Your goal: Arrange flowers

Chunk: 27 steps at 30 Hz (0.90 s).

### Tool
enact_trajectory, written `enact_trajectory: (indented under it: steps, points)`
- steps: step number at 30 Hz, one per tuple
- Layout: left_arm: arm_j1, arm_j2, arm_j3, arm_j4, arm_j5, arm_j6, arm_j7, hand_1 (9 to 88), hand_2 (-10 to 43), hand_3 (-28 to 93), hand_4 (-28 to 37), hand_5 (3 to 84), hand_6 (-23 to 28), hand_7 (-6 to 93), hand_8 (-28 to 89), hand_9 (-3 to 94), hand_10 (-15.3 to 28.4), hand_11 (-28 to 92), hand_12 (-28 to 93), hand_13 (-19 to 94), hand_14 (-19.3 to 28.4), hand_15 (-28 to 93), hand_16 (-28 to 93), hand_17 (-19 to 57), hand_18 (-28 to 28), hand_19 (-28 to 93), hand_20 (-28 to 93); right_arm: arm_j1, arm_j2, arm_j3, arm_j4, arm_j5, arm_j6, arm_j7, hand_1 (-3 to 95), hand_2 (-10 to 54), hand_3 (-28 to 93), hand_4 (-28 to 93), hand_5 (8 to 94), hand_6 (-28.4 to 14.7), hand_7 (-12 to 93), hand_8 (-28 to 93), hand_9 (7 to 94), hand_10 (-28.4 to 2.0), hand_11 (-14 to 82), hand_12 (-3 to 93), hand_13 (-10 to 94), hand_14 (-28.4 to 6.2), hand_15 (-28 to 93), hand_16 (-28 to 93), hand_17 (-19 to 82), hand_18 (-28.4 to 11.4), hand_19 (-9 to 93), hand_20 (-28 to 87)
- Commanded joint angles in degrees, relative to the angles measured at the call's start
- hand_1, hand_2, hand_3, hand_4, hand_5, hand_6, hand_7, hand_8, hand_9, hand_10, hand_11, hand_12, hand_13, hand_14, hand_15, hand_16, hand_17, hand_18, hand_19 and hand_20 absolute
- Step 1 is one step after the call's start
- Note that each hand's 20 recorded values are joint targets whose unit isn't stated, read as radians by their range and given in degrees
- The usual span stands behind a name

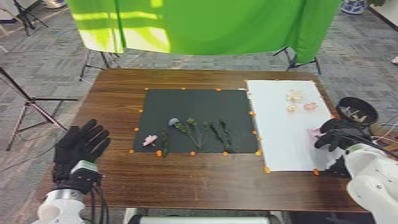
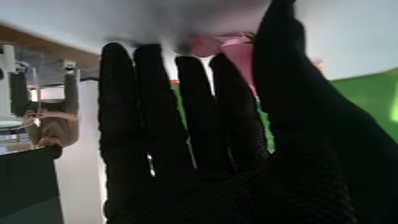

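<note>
At the right of the frame, the right hand [image 1: 341, 136] held its fingers straight, slightly parted, beside the pink flower [image 2: 237, 49] over white paper [image 1: 286, 146]. Closing off-centre could have crushed petals.

No legible text, label, number or sign observed on the brown wooden tabletop [image 1: 178, 185], the black rectangular sheet [image 1: 200, 102] or the white rectangular sheet [image 1: 289, 132].

White rounded shells [image 1: 371, 172] are forming both arms [image 1: 62, 207], dark cables [image 1: 96, 197] are running beside the left one, black fabric gloves [image 1: 345, 136] are covering both hands [image 1: 82, 145]
</note>
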Motion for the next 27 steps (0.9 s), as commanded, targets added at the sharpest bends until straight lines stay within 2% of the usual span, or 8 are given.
enact_trajectory:
  steps: [1,4,10,15,20,23,24,27]
  points:
    - [0.5,-0.95,0.43,0.04,0.44,-0.46,-1.07,30.7,17.3,71,-28.3,46.4,11.0,20.6,-10,42.0,17.1,35,12,30,18.7,53,-11,-6.2,16.9,44,10,-1.3,-0.6,-1.8,-0.1,-2.6,2.4,-1.0,54.9,-8.8,72,-28,69.7,2.7,21,-3,78.9,-8.7,8.1,23.3,64,-6.7,19,27,26,-15.7,47,24]
    - [0.7,-1.1,0.34,-0.01,0.45,-0.31,-1.05,30.7,17.3,71,-28.3,46.3,11.0,20.5,-10,41.9,17.2,35,12,30,18.7,53,-11,-6.2,16.9,44,10,-1.9,-0.3,-1.9,-0.5,-3.3,5.5,-1.7,56.1,-8.1,70,-28,76.1,2.9,23,-1,84.3,-8.5,7.5,26.8,66,-6.1,19,30,27,-15.3,46,25]
    - [0.8,-1.15,0.38,0.06,0.23,-0.22,-0.74,30.7,17.3,71,-28.3,46.2,11.1,20.4,-10,41.7,17.2,35,12,30,18.7,53,-11,-6.2,16.9,44,10,-1.5,0.9,-3.2,-3.4,-5.9,14.8,-3.8,56.2,-8.6,71,-28,79.0,3.2,22,0,87.4,-8.2,7.1,27.8,68,-5.9,18,31,28,-15.0,45,25]
    - [1.5,-1.24,-0.02,-0.2,0.26,0.17,-0.82,30.7,17.3,71,-28.3,46.2,11.1,20.4,-10,41.6,17.3,35,12,30,18.7,53,-11,-6.2,16.9,44,10,6.3,0.0,-9.8,-5.8,-7.0,20.3,-6.4,55.8,-9.4,72,-28,81.9,3.3,19,1,89.4,-7.9,5.5,28.6,69,-5.7,17,32,28,-14.8,43,25]
    - [2.3,-0.75,-0.64,-0.45,-0.08,0.86,-1.2,30.7,17.3,71,-28.3,46.3,11.1,20.4,-10,41.5,17.3,35,12,30,18.7,53,-11,-6.2,16.9,44,10,24.5,-3.5,-25.7,-3.0,-6.2,18.6,-13.5,55.9,-9.5,72,-28,81.9,3.2,18,1,89.1,-8.1,5.0,28.6,69,-5.7,17,32,29,-14.5,41,25]
    - [1.6,-0.68,-0.48,-0.3,0.27,0.53,-1.56,30.7,17.3,71,-28.3,46.3,11.2,20.3,-10,41.5,17.4,35,12,30,18.7,53,-11,-6.2,16.9,44,10,33.9,-7.6,-34.6,-0.3,-6.7,17.0,-16.3,56.1,-9.5,72,-28,81.2,3.2,18,2,88.4,-8.1,4.8,28.4,69,-5.6,17,32,29,-14.6,41,26]
    - [1.4,-0.41,-0.19,-0.34,0.13,0.78,-1.16,30.7,17.3,71,-28.3,46.3,11.2,20.3,-10,41.4,17.4,35,12,30,18.7,53,-11,-6.2,16.9,44,10,36.5,-9.2,-37.2,0.6,-7.5,16.7,-17.3,56.2,-9.5,72,-28,81.0,3.2,18,2,88.2,-8.2,4.8,28.4,69,-5.6,17,32,29,-14.6,41,26]
    - [0.8,-0.44,0.17,-0.23,0.34,0.7,-1.82,30.7,17.3,71,-28.3,46.3,11.2,20.4,-10,41.4,17.4,35,12,30,18.7,53,-11,-6.2,16.9,44,10,41.5,-13.4,-43.6,3.5,-11.3,16.5,-19.0,56.4,-9.5,72,-28,80.7,3.1,18,2,87.9,-8.2,5.0,28.1,69,-5.7,17,32,28,-15.0,43,27]
